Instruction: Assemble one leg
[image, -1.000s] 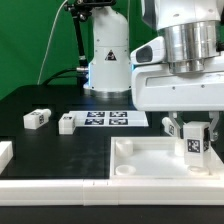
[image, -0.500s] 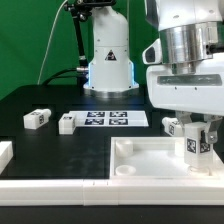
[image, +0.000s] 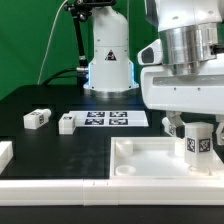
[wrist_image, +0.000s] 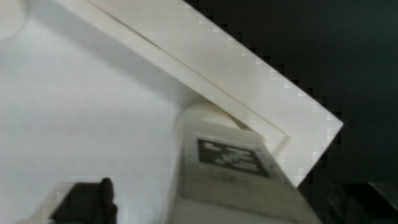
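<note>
The arm stands vertical over the large white raised-rim panel (image: 140, 166) at the exterior view's right, and its gripper (image: 196, 130) straddles 1 upright small white tagged plastic leg (image: 197, 144) (wrist_image: 228, 165) at the panel's corner, though it is not gripping it.

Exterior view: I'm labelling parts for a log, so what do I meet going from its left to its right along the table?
first loose leg → second loose leg → marker board → upright leg, between the fingers of the gripper. The white panel spans too wide to place.
</note>
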